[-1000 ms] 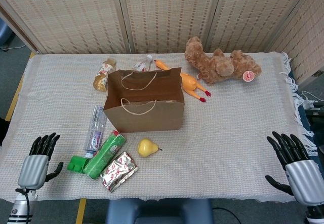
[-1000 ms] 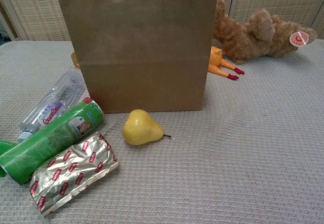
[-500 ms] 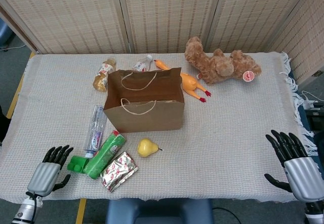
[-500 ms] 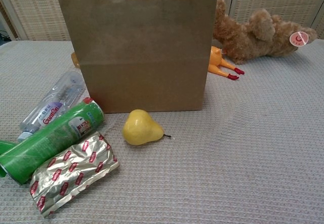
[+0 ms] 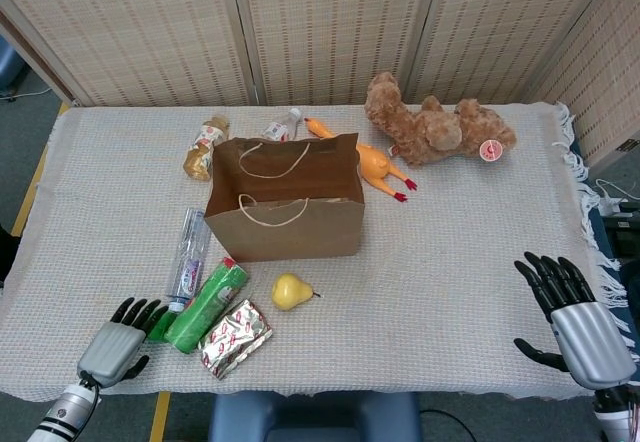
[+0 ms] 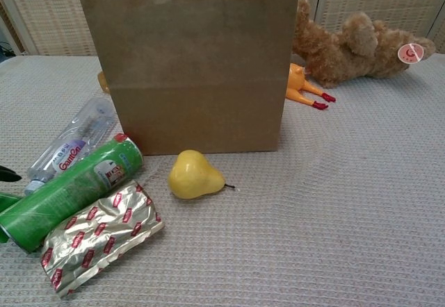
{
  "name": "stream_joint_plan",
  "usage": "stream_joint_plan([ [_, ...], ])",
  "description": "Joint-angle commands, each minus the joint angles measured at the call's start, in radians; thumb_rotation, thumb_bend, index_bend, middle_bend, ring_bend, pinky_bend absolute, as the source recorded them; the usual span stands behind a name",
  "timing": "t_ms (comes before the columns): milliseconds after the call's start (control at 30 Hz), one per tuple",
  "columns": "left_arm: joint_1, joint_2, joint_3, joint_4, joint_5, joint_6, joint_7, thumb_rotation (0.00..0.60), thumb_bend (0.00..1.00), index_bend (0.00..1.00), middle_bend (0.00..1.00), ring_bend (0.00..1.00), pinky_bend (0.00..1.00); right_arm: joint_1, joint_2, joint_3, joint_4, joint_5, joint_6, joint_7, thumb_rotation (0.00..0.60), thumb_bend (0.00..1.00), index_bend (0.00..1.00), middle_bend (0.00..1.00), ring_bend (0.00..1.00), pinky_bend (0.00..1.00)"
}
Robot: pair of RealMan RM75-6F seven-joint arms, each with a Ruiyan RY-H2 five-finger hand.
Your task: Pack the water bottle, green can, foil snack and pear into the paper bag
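The brown paper bag [image 5: 286,224] [image 6: 198,71] stands open and upright at mid table. In front of it to the left lie the clear water bottle [image 5: 189,254] [image 6: 69,147], the green can [image 5: 208,303] [image 6: 69,190] and the foil snack [image 5: 235,337] [image 6: 101,234]. The yellow pear [image 5: 290,290] [image 6: 193,175] lies just right of the can. My left hand [image 5: 120,340] is open at the near left edge, its fingertips [image 6: 8,175] beside a separate green object by the can. My right hand [image 5: 578,324] is open at the near right edge, holding nothing.
Behind the bag lie a brown teddy bear [image 5: 435,122] [image 6: 358,43], an orange rubber chicken [image 5: 368,162] [image 6: 302,85] and two small bottles [image 5: 205,144]. The table's near edge runs just below both hands.
My left hand has moved right and lower along the near edge, up to the separate green object by the can. My right hand has shifted slightly left.
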Motion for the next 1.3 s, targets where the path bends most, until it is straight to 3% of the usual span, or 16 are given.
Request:
stream_joint_plan([
  [33, -0.02, 0.006, 0.002, -0.013, -0.028, -0.032, 0.038, 0.6, 0.35, 0.0, 0.0, 0.0, 0.02, 0.001, 0.001, 0.001, -0.002, 0.002, 0.0, 0.001, 0.6, 0.02, 0.0, 0.0, 0.0, 0.0],
  [367, -0.072, -0.027, -0.001, -0.033, -0.068, -0.098, 0.117, 0.6, 0.35, 0.0, 0.0, 0.0, 0.02, 0.002, 0.003, -0.002, -0.006, 0.007, -0.004, 0.007, 0.6, 0.02, 0.0, 0.0, 0.0, 0.0],
  [667, -0.121, -0.075, -0.02, -0.023, -0.179, -0.146, 0.245, 0.6, 0.35, 0.0, 0.0, 0.0, 0.05, 0.003, 0.009, -0.005, -0.006, 0.006, -0.004, 0.022, 0.6, 0.02, 0.0, 0.0, 0.0, 0.0],
  [800, -0.133, -0.079, -0.027, -0.023, -0.207, -0.134, 0.273, 0.6, 0.36, 0.01, 0.0, 0.0, 0.14, 0.004, 0.011, -0.006, -0.006, 0.006, -0.005, 0.027, 0.6, 0.02, 0.0, 0.0, 0.0, 0.0],
  [900, -0.136, -0.081, -0.026, -0.019, -0.209, -0.127, 0.283, 0.6, 0.38, 0.09, 0.07, 0.07, 0.27, 0.004, 0.011, -0.007, -0.006, 0.005, -0.005, 0.028, 0.6, 0.02, 0.0, 0.0, 0.0, 0.0],
  [933, -0.136, -0.081, -0.026, -0.018, -0.209, -0.125, 0.285, 0.6, 0.41, 0.14, 0.14, 0.13, 0.34, 0.004, 0.011, -0.007, -0.006, 0.005, -0.005, 0.028, 0.6, 0.02, 0.0, 0.0, 0.0, 0.0],
  [1033, -0.135, -0.08, -0.026, -0.013, -0.223, -0.104, 0.295, 0.6, 0.52, 0.43, 0.48, 0.44, 0.62, 0.003, 0.011, -0.011, -0.006, -0.002, -0.004, 0.033, 0.6, 0.02, 0.0, 0.0, 0.0, 0.0],
  [1067, -0.135, -0.078, -0.025, -0.015, -0.227, -0.099, 0.302, 0.6, 0.55, 0.5, 0.54, 0.5, 0.67, 0.002, 0.012, -0.012, -0.006, -0.005, -0.003, 0.034, 0.6, 0.02, 0.0, 0.0, 0.0, 0.0],
  [1133, -0.133, -0.073, -0.023, -0.023, -0.234, -0.088, 0.306, 0.6, 0.58, 0.57, 0.61, 0.56, 0.72, 0.002, 0.012, -0.013, -0.007, -0.009, 0.0, 0.036, 0.6, 0.02, 0.0, 0.0, 0.0, 0.0],
  [1300, -0.132, -0.049, -0.023, -0.037, -0.245, -0.063, 0.297, 0.6, 0.6, 0.63, 0.67, 0.61, 0.76, 0.0, 0.013, -0.015, -0.009, -0.015, 0.003, 0.035, 0.6, 0.02, 0.0, 0.0, 0.0, 0.0],
])
